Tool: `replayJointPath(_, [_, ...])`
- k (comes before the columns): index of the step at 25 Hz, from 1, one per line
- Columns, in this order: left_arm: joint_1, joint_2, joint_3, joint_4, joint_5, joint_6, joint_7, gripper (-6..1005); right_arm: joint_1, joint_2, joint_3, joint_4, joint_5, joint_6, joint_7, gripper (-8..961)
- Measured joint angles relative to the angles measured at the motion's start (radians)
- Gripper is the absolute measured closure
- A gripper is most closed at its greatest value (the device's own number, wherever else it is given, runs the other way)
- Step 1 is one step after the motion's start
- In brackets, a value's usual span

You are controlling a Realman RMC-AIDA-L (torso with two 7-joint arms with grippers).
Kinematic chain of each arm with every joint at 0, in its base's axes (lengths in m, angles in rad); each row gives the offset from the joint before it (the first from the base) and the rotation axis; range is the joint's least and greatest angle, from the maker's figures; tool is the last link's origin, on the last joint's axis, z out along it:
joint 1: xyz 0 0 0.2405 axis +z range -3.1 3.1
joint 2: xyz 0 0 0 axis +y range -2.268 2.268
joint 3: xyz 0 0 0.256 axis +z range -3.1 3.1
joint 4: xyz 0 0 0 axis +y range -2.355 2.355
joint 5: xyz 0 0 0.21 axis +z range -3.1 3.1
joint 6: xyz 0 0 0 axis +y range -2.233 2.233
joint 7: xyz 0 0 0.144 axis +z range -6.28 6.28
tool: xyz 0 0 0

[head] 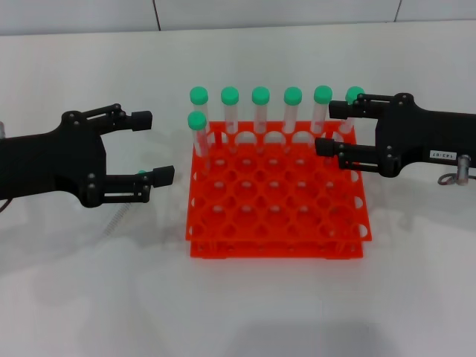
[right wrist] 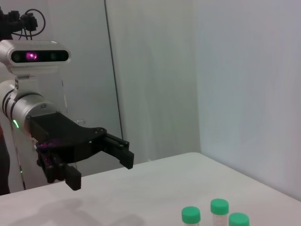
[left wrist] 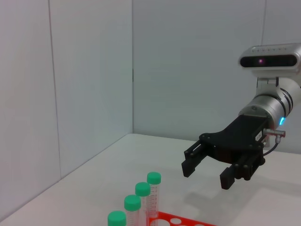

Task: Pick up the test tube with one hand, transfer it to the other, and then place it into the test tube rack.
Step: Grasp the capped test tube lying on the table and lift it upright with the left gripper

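The tube [head: 128,202] lies on the white table [head: 89,297] left of the rack [head: 277,201], mostly hidden under the left gripper [head: 152,147], with a bit of green cap showing by the lower finger. That gripper hovers over it with its fingers spread wide and holds nothing. The right gripper [head: 333,128], labelled white at its wrist, hangs over the rack's right rear corner, partly open and empty. Seven green-capped tubes [head: 260,111] stand upright along the rack's back rows.

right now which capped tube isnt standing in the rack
The test tube lying on the table beneath the left claw; the other seven stand upright in the test tube rack.
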Motion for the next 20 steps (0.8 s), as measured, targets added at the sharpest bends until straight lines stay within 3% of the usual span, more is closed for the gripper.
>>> replayJointPath(20, [0.003, 0.000, -0.003, 0.000, 0.000, 0.000, -0.007, 131, 0.000, 0.000, 0.000, 0.000, 0.001, -0.001, 0.000, 318])
